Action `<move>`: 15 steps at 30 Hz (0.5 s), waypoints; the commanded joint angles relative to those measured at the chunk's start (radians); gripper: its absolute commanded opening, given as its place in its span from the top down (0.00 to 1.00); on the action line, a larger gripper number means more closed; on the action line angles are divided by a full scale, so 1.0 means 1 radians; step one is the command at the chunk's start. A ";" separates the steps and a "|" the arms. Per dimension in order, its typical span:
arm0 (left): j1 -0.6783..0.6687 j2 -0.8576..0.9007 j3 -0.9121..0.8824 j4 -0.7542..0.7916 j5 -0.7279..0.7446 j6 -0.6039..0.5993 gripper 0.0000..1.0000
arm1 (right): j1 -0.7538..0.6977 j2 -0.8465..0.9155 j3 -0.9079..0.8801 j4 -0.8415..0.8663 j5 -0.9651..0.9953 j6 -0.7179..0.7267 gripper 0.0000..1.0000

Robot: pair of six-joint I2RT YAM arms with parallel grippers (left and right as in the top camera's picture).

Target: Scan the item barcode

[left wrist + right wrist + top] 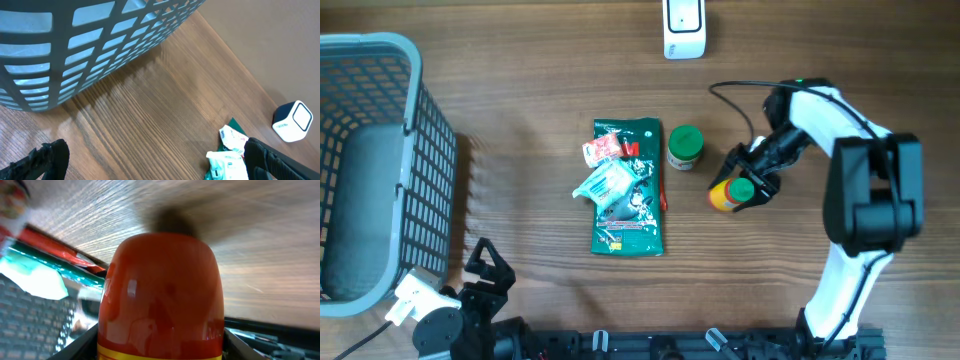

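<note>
grey basket (420,120) at left, green pouch (632,225) mid-table under 2 small packets (605,178), green-lidded jar (685,146) beside it, orange bottle (722,197) clasped by right gripper (745,186), white scanner (683,28) at top

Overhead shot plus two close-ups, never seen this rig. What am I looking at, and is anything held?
These are two robot arms at a wooden table, each ending in a two-finger gripper. The overhead picture looks straight down from a fixed camera. The other two come from a camera on each wrist, looking past that arm's own fingers.

On the table are a grey basket at the left, a green pouch with small packets on it, a green-lidded jar, and a white box at the top edge, probably the scanner.

The left gripper is open and empty, near the basket. The right gripper is closed on an orange bottle with a green cap, which fills the right wrist view.
</note>
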 commanded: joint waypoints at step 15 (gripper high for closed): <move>0.002 -0.002 -0.003 0.000 -0.013 -0.006 0.00 | -0.007 -0.571 0.001 0.241 0.354 0.708 0.73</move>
